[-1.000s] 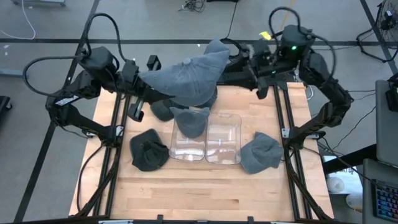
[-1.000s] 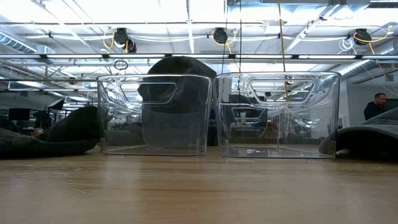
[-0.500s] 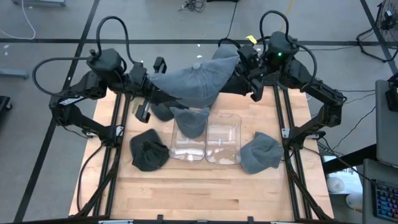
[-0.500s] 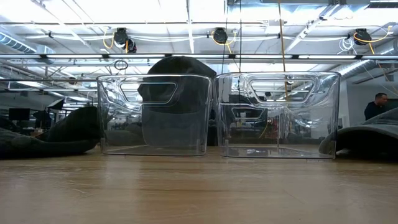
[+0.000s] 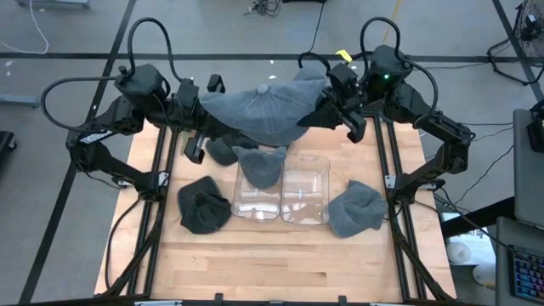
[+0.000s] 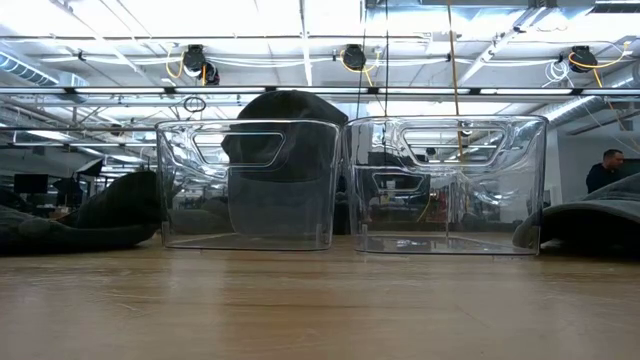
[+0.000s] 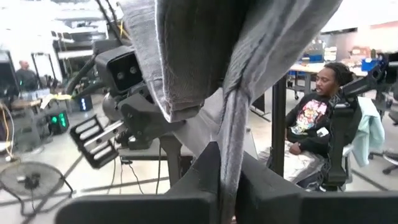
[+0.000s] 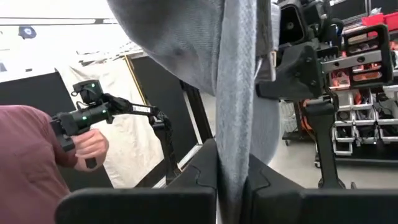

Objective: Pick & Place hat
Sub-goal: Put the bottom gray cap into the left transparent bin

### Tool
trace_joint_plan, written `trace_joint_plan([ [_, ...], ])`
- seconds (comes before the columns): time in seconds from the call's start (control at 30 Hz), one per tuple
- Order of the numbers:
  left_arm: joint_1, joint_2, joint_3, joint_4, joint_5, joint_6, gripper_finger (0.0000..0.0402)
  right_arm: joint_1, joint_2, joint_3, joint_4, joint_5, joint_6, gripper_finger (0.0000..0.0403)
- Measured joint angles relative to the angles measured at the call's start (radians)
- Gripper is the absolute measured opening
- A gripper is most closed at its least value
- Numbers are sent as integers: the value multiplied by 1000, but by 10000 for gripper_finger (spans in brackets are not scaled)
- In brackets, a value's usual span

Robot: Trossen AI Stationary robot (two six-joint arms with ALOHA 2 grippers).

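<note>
A soft grey fabric hat (image 5: 262, 113) is held stretched above the wooden table (image 5: 272, 255), pinched by the left gripper (image 5: 206, 127) and right gripper (image 5: 321, 115).

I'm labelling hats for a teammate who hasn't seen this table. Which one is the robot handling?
Look above the table's far edge, behind the two clear bins. The grey hat hangs stretched between the left gripper and right gripper; every other hat rests on something.
</note>
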Motion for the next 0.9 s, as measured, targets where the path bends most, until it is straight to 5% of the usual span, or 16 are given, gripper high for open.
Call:
trace_joint_plan([
  [0.17,22,-15,-2,-93,-19,-66,85,-9,-35,0,-106,30,-46,2],
  [0.47,32,-108,1,-236,-125,-42,192,-31,-126,1,-512,246,-232,1],
  [0.63,33,-106,0,-297,-124,-42,236,-27,-129,-1,-623,251,-256,1],
  [0.9,33,-90,0,-396,-149,-52,281,17,-131,-175,-584,257,-232,0],
])
